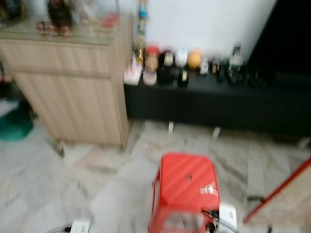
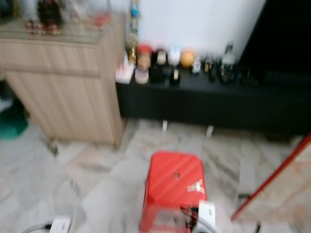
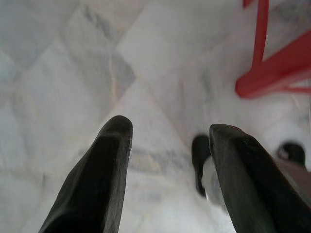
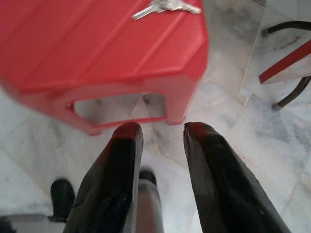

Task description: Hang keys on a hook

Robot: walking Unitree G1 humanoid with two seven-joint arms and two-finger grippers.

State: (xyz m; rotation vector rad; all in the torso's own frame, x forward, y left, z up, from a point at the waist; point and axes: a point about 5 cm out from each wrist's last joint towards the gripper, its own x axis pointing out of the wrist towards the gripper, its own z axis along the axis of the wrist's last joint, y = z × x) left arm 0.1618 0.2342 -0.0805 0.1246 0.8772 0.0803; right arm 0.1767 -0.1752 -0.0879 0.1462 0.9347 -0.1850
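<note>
Marble-tiled floor (image 1: 97,179) carries, from left to right, a light wooden cabinet (image 1: 73,87), a low black shelf (image 1: 218,104) and a red plastic stool (image 1: 187,187). Left gripper (image 3: 167,141) hangs parted and empty. Right gripper (image 4: 160,133), parted and empty, faces the stool bearing the silver keys (image 4: 165,7). Judged step: approach; next, grasp keys.

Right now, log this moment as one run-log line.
phase: approach | keys: lying on red stool | left gripper: open, empty, above marble floor | right gripper: open, empty, short of stool | hook: unseen
</note>
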